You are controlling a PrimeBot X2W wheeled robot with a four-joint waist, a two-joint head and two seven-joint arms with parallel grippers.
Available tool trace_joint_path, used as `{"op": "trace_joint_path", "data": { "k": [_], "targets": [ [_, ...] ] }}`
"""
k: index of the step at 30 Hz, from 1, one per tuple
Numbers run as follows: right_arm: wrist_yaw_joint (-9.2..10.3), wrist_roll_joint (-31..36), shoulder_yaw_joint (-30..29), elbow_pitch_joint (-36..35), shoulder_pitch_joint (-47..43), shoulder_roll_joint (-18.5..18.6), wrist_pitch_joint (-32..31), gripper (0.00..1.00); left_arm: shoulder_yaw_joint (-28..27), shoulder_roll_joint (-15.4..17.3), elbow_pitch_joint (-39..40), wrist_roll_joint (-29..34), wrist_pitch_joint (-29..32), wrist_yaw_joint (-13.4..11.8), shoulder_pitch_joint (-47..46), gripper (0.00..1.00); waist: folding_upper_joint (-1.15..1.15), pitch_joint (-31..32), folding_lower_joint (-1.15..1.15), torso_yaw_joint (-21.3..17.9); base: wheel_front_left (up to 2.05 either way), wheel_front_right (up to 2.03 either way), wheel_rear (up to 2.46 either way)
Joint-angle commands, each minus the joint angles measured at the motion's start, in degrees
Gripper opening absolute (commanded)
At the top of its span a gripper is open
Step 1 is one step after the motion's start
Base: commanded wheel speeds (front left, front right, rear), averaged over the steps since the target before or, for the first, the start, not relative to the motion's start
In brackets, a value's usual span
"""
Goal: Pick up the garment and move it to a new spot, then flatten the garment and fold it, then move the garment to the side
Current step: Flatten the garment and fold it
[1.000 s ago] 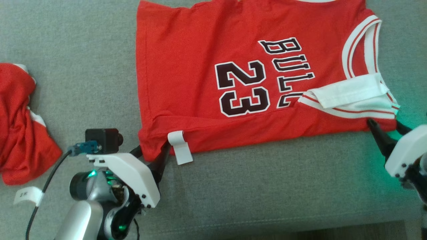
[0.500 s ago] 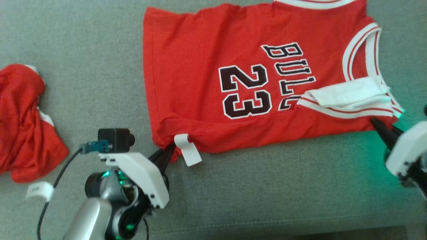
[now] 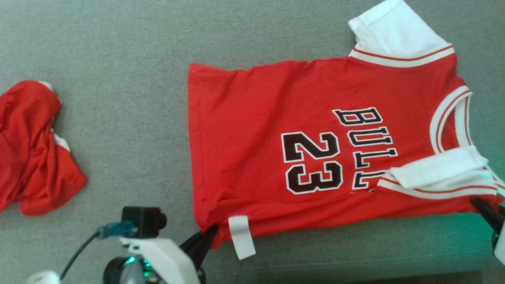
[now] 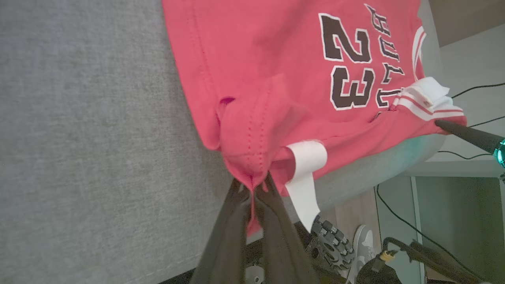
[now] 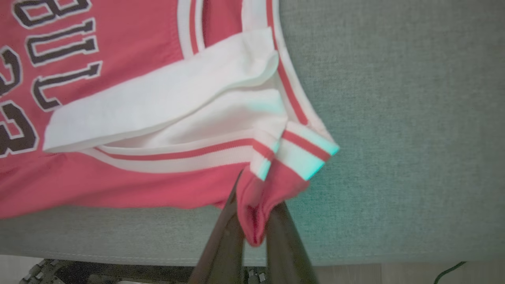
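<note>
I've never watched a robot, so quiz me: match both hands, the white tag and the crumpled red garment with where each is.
1 left hand
2 right hand
3 white tag
4 crumpled red garment

A lies apart, left of the jersey
B shut on the jersey's sleeve-end corner
C shut on the jersey's hem corner
D hangs off the jersey's near edge

Pairs: 1-C, 2-B, 3-D, 4-A
</note>
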State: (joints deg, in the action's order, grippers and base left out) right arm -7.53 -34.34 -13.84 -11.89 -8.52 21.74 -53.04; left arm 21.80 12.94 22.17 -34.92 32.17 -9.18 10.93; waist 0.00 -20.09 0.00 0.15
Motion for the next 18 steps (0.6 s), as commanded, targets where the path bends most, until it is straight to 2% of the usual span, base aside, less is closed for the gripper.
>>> {"op": "trace_joint_path", "data": {
  "k": [1, 2, 3, 4, 5, 6, 7, 8, 9, 11, 13, 18],
  "targets": [
    [0.04, 1.22, 0.42, -0.9, 1.61, 1.43, -0.08, 0.0, -1.27, -0.87, 0.79, 0.5, -0.51, -0.27, -3.06, 0.11, 0.0, -0.2, 0.0, 0.31, 0.0, 0.0, 0.0],
    [0.04, 1.89, 0.76, -0.04, 2.3, 1.14, 0.24, 0.0, -1.07, -1.42, -0.28, 0.88, -0.99, -0.24, -4.27, 0.12, 0.0, -0.23, 0.0, 0.47, 0.0, 0.0, 0.0],
    [0.04, 2.59, 0.93, 0.86, 3.1, 0.81, 0.72, 0.0, -1.08, -1.96, -1.41, 1.32, -1.56, -0.36, -5.54, 0.18, 0.0, -0.22, 0.0, 0.62, 0.0, 0.0, 0.0],
    [0.04, 3.34, 1.18, 1.65, 3.85, 0.64, 1.19, 0.0, -1.21, -2.45, -2.54, 1.81, -2.21, -0.53, -6.83, 0.31, 0.0, -0.2, 0.0, 0.74, 0.0, 0.0, 0.0],
    [0.04, 4.12, 1.44, 2.25, 4.58, 0.56, 1.75, 0.31, -1.39, -2.79, -3.65, 2.35, -2.8, -0.72, -8.04, 0.39, 0.0, -0.16, 0.0, 0.81, 0.0, 0.0, 0.0],
    [0.04, 4.85, 1.74, 2.74, 5.33, 0.49, 2.37, 0.68, -1.51, -2.98, -4.75, 2.88, -3.31, -0.81, -9.15, 0.48, 0.0, -0.11, 0.0, 0.83, 0.0, 0.0, 0.0],
    [0.04, 5.42, 2.1, 3.15, 6.03, 0.45, 2.95, 1.0, -1.7, -3.21, -5.73, 3.22, -3.89, -0.84, -10.16, 0.66, 0.0, -0.06, 0.0, 0.81, 0.0, 0.0, 0.0],
    [0.04, 5.88, 2.37, 3.48, 6.78, 0.34, 3.57, 1.0, -2.0, -3.51, -6.66, 3.46, -4.53, -0.98, -11.04, 0.67, 0.0, 0.01, 0.0, 0.78, 0.0, 0.0, 0.0],
    [0.04, 6.25, 2.38, 3.8, 7.68, 0.08, 4.32, 1.0, -2.2, -3.72, -7.44, 3.73, -5.15, -1.02, -11.85, 0.75, 0.0, 0.1, 0.0, 0.71, 0.0, 0.0, 0.0],
    [0.04, 7.12, 2.78, 4.39, 9.13, -0.01, 5.36, 1.0, -2.65, -4.28, -8.96, 3.91, -6.22, -1.25, -13.01, 0.82, 0.0, 0.37, 0.0, 0.62, 0.0, 0.0, 0.0],
    [0.04, 7.7, 3.46, 4.68, 10.0, 0.4, 5.87, 1.0, -2.55, -4.25, -10.13, 4.43, -6.74, -1.27, -13.54, 1.0, 0.0, 0.67, 0.0, 0.47, 0.0, 0.0, 0.0],
    [0.04, 7.54, 4.17, 2.83, 11.53, 2.06, 6.68, 1.0, -2.45, -2.8, -10.28, 5.88, -7.09, -1.71, -12.32, 1.0, 0.0, 0.94, 0.0, 0.22, 0.0, 0.0, 0.0]
  ]
}}
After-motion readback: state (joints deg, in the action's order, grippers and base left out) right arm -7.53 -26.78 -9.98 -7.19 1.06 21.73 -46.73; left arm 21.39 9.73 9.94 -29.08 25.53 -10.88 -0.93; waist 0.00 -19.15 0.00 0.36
